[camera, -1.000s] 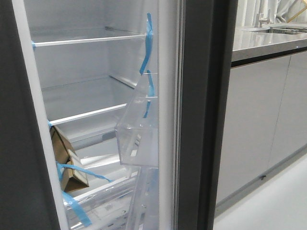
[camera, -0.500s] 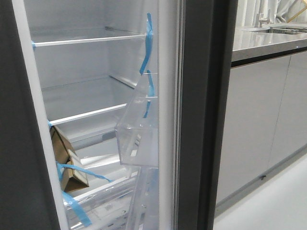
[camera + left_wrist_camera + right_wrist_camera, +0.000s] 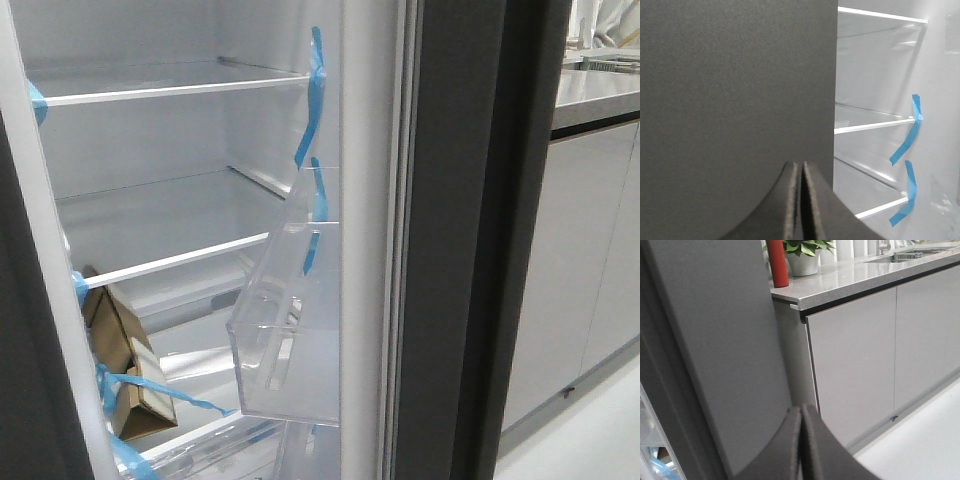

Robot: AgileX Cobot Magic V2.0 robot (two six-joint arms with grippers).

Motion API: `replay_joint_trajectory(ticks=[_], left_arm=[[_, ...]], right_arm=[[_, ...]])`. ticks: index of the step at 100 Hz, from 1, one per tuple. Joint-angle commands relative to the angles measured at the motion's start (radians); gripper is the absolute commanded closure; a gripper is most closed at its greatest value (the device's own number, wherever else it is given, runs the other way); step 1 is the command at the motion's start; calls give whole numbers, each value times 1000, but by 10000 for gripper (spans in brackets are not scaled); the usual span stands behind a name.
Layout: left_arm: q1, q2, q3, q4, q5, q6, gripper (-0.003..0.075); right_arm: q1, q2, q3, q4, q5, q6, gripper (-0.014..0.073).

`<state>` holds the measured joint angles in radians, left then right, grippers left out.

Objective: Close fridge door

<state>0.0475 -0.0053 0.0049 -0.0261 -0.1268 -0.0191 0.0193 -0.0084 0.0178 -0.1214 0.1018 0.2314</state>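
Observation:
The fridge door (image 3: pixel 455 240) stands open, edge-on in the front view: a dark-grey panel with white inner lining, a clear bin (image 3: pixel 285 345) and blue tape strips (image 3: pixel 314 95). Neither gripper shows in the front view. In the right wrist view my right gripper (image 3: pixel 801 412) is shut and empty, right by the door's dark outer face (image 3: pixel 725 350); I cannot tell if they touch. In the left wrist view my left gripper (image 3: pixel 802 170) is shut and empty, in front of a dark-grey panel (image 3: pixel 735 90) beside the fridge's open interior (image 3: pixel 875 100).
White shelves (image 3: pixel 170 92) and a brown carton (image 3: pixel 125 370) held by blue tape sit inside the fridge. To the right are pale grey cabinet doors (image 3: pixel 855 360) under a counter (image 3: pixel 850 277) with a red bottle (image 3: pixel 777 262) and a potted plant (image 3: pixel 805 255). Pale floor (image 3: pixel 920 440) lies below.
In the front view the fridge interior and door now look larger and the door sits further right, and less of the counter shows; the camera seems nearer the fridge.

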Motion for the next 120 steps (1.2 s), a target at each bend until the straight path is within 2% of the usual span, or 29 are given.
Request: replay_joint_trajectory(ticks=[1,11,30,50,68,84,104,120], left_arm=[[-6,-17,35,-4,-73,-4,740],[-6,-17,35,-4,-73,-4,740],[-6,-17,35,-4,-73,-4,740],[-6,-17,35,-4,-73,-4,740],[-6,-17,35,-4,-73,-4,740],[-6,-17,35,-4,-73,-4,740],[-6,-17,35,-4,-73,-4,740],[-6,-17,35,-4,-73,-4,740]], right_arm=[[-6,-13,4,-15,-85,-2,639],[-6,62,-71,15,-64,1,639],[-6,347,-336,37,15,11,639],[-6,613,-596,65,14,11,639],[-6,753,-746,146,10,11,639],[-6,836,-783,358,-15,13,639],[-6,886,-783,721,-15,8,639],[-6,921,-783,1083,5,-165,639]])
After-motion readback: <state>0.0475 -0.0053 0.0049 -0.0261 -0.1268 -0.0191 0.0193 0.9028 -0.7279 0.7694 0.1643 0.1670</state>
